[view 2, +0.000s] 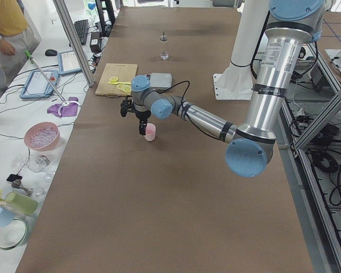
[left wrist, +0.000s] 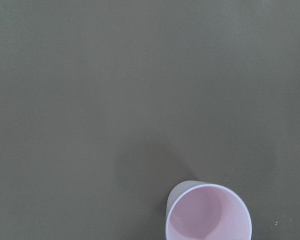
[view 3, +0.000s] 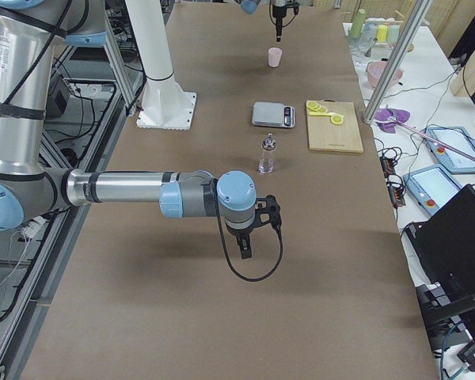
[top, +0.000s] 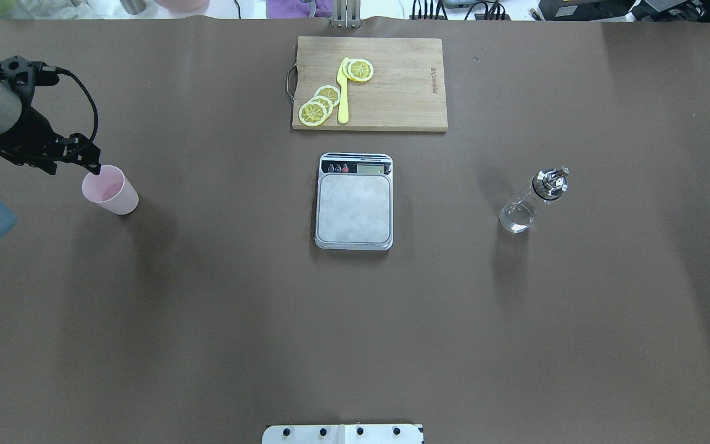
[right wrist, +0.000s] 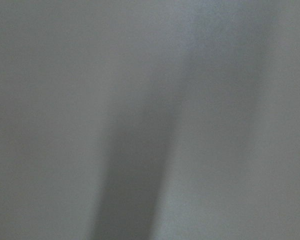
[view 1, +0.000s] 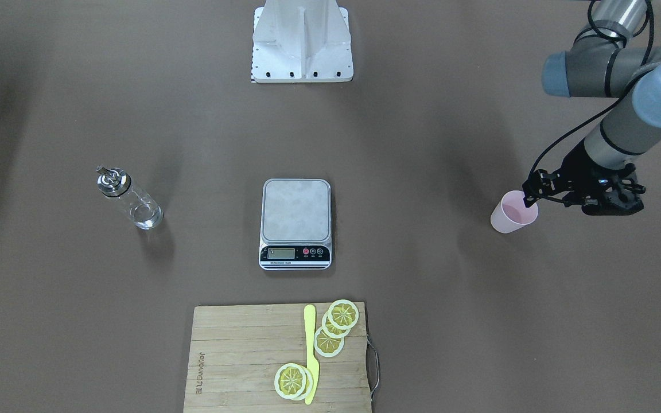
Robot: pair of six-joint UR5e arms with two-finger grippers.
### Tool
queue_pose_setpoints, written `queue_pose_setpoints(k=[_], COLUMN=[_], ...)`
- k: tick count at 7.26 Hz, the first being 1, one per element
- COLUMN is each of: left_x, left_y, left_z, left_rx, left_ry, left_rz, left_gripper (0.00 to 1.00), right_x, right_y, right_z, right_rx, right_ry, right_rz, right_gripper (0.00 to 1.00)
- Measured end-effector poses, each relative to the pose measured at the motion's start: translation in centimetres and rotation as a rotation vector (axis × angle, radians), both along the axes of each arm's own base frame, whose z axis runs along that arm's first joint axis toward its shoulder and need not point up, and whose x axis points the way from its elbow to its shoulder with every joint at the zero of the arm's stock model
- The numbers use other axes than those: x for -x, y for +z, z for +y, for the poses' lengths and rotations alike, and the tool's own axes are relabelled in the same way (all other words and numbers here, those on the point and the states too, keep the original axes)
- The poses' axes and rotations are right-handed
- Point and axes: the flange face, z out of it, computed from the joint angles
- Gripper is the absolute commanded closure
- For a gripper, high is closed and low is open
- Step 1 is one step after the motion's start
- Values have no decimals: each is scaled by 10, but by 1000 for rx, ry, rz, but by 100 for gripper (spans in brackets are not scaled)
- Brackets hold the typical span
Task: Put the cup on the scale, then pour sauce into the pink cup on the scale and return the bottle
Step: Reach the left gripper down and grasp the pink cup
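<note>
Placement of the cup [top: 110, 190] on the scale [top: 354, 206] is judged to be the step in hand, with none of it done. The cup is seen upright on the worktop [top: 207, 320] far out on the robot's left, well apart from the scale at the centre. The left gripper [top: 92, 165] is held well above the cup's rim, pointing down, which is read as an approach for a rim pinch. One fingertip appears to overlap the mouth in the front-facing view, but the fingers are still spread, not pressed on the wall.

The bottle [top: 530, 202] is stood upright on the robot's right, well apart from the scale, presumably so that pouring can be left to the right arm. The right gripper [view 3: 245, 249] is shown only in the right side view, hanging over the worktop apart from the bottle; its state cannot be told.

No object is seen on the stretch of worktop between cup and scale, so a straight carry looks open. The cutting board [top: 392, 86], with lemon slices [top: 321, 102] and a yellow knife [top: 343, 92], lies just beyond the scale's display end and is best kept clear of. The steel platform is wider than the cup, so some margin from its edges is allowed.
</note>
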Motion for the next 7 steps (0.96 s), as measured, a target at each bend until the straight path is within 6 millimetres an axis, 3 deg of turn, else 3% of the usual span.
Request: queue_pose_setpoints(k=[1,2,3,6,7], left_x=[-10,-13,-15,-21,-24], left_y=[8,16,23,25,12], left_z=[2,3,3,0,-2], left_rx=[10,20,31,39,30], left_ry=[16,25,29,34,43], left_rz=[-7,-16,-23,-25,-4], left_gripper=[39,54,99,100,100], right_x=[0,0,0,0,0], right_y=[0,0,1,0,-1], right_z=[0,0,0,1,1], right_rx=[0,1,3,2,0], right_ry=[0,1,1,1,1], right_rz=[0,-1,-1,-1,-1], right_gripper=[0,0,0,0,0])
